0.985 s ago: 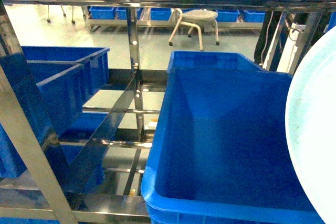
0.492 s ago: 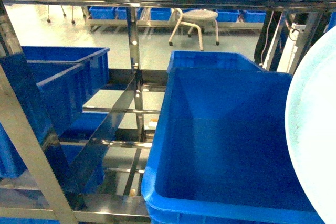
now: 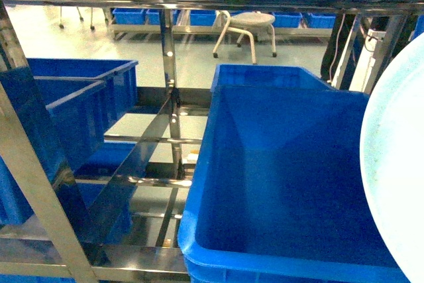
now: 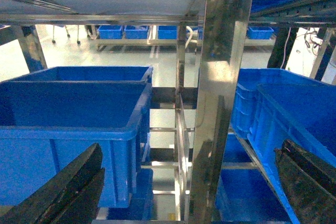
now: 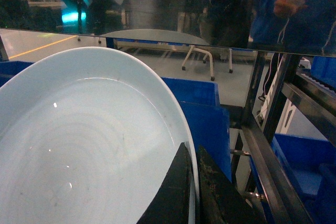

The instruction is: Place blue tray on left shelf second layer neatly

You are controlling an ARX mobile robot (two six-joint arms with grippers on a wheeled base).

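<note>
The blue tray [image 3: 396, 177] is a pale oval dish standing on edge at the far right of the head view, over the big crate's right side. The right wrist view has the blue tray [image 5: 89, 145] filling its left half, with my right gripper [image 5: 191, 153] shut on the tray's rim, one finger on each face. My left gripper [image 4: 189, 150] is open with nothing between its fingers [image 4: 79, 182]; a steel post [image 4: 218, 103] of the rack stands ahead of it. The left shelf second layer [image 3: 142, 180] shows as bright steel crossbars left of the centre post. Neither gripper appears in the head view.
A deep dark-blue crate [image 3: 285, 183] fills the right shelf tier below the tray. Two more dark-blue crates [image 3: 73, 97] sit on the left shelf. The left wrist view shows a crate [image 4: 73, 108] to the left and crates [image 4: 283, 108] to the right. A white stool [image 3: 252, 21] stands on the floor behind.
</note>
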